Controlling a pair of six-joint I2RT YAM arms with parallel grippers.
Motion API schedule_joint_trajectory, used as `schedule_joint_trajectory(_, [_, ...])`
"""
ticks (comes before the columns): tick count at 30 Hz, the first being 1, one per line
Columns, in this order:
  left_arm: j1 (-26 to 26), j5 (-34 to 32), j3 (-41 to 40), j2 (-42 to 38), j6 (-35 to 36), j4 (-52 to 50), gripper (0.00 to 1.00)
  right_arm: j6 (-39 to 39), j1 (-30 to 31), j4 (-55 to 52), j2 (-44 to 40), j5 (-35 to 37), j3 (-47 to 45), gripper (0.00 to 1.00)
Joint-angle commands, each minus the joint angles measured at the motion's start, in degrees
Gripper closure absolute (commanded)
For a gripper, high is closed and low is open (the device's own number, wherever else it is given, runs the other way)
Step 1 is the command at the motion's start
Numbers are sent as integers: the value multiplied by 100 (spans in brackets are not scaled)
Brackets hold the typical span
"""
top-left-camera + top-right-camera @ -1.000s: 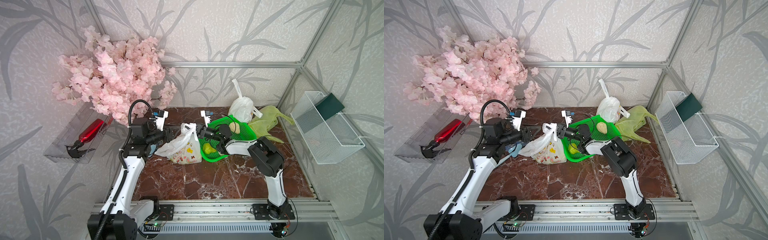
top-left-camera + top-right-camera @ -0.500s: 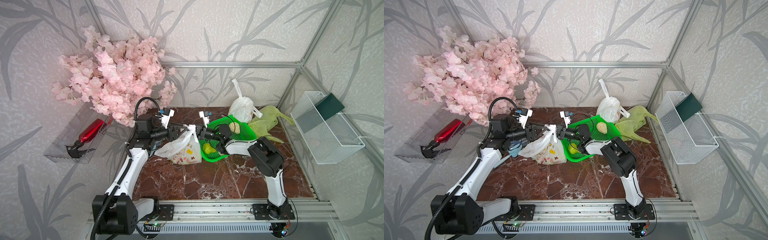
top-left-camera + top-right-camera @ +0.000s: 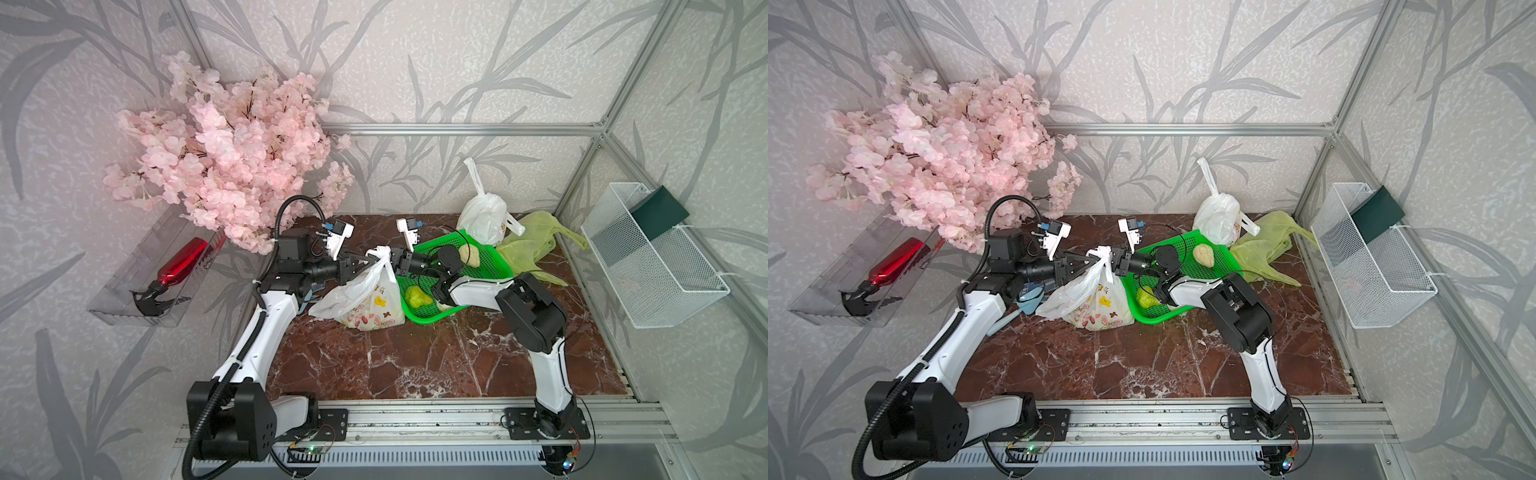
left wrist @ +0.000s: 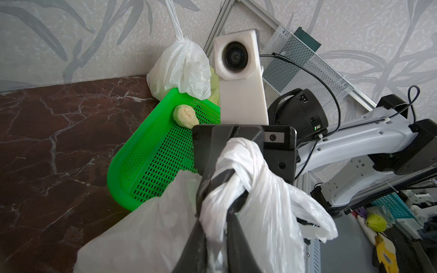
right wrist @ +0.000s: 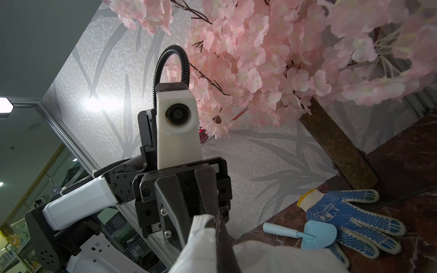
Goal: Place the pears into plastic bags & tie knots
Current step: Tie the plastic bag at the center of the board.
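While bag [image 3: 370, 303] sits on table [image 3: 415, 361] beside basket [image 3: 430, 319], you have left pincer [image 3: 365, 262] and right pincer [image 3: 395, 261] both clamped on its twisted handles [image 3: 380, 252], tips almost meeting.

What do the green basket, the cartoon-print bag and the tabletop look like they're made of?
The green basket: likely moulded plastic, with a glossy rim and uniform perforated mesh.
The printed bag: thin plastic film, semi-translucent and crinkled, with its handles twisted tight.
The tabletop: reddish-brown marble look with white veins and a slight sheen; whether it is real stone or laminate, I cannot tell.
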Motion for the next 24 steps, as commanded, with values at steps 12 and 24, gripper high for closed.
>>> schedule_joint_trajectory(12, [213, -1416, 349, -219, 243, -534, 100, -301, -272, -447, -769, 407, -677, 66])
schedule_joint_trajectory(24, [348, -1537, 350, -308, -462, -137, 100, -2480, 84, -8870, -2671, 1328, 479, 54])
